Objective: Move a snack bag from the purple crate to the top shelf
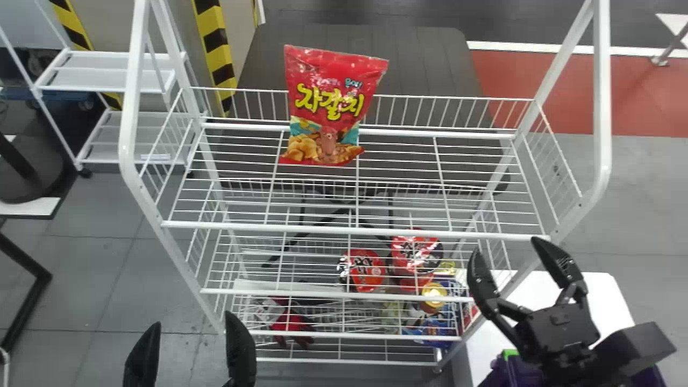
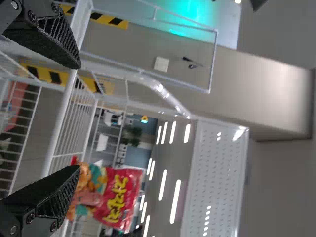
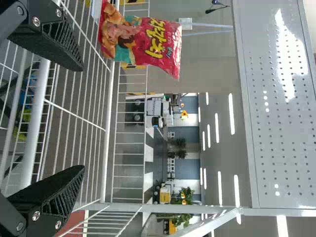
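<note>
Snack bag upright on top shelf; both arms' jaws spread wide.

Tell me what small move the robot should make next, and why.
Probably draw the right gripper back from the top shelf, fingers apart: the snack bag already stands on that shelf, and nothing sits between those fingers.

The snack bag is red with yellow lettering; both hands are black.
</note>
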